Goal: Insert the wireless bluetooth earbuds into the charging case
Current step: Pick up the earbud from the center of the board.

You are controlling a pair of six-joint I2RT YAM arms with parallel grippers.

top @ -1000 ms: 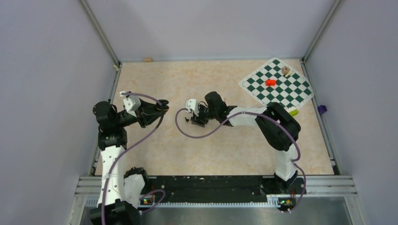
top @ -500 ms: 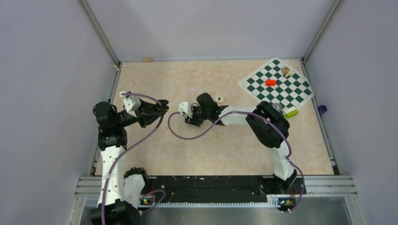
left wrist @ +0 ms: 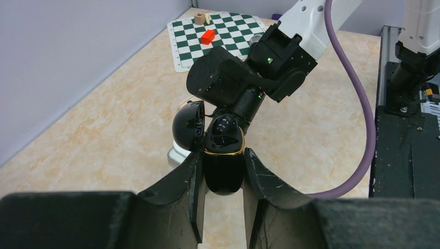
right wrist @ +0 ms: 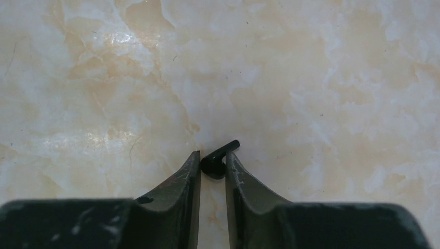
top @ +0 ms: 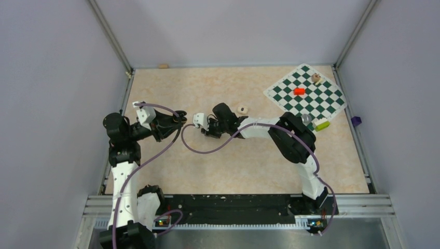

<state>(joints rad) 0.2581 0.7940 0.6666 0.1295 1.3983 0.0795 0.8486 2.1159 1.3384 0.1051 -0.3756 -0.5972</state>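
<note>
My left gripper (left wrist: 222, 155) is shut on the glossy black charging case (left wrist: 224, 174). The case has a gold rim and its lid (left wrist: 187, 127) hangs open to the left. In the top view this gripper (top: 179, 118) is left of centre and points right. Just past the open case is my right gripper (top: 208, 132). In the right wrist view the right gripper (right wrist: 212, 155) is shut on one tiny black earbud (right wrist: 212, 166), with the stem poking out to the upper right over the marbled table. I cannot tell what is inside the case's cavity.
A small cream lump (top: 241, 109) lies behind the right wrist. At the back right, a green-and-white chessboard mat (top: 311, 101) holds a red piece (top: 299, 91) and a tan piece (top: 315, 78). A yellow-green block (top: 322, 124) lies at its near edge. Purple cables loop beside both wrists.
My right arm has moved left toward the left gripper and its jaws have narrowed onto the earbud. The cream lump has come out from behind that arm. The left arm has stayed still.
</note>
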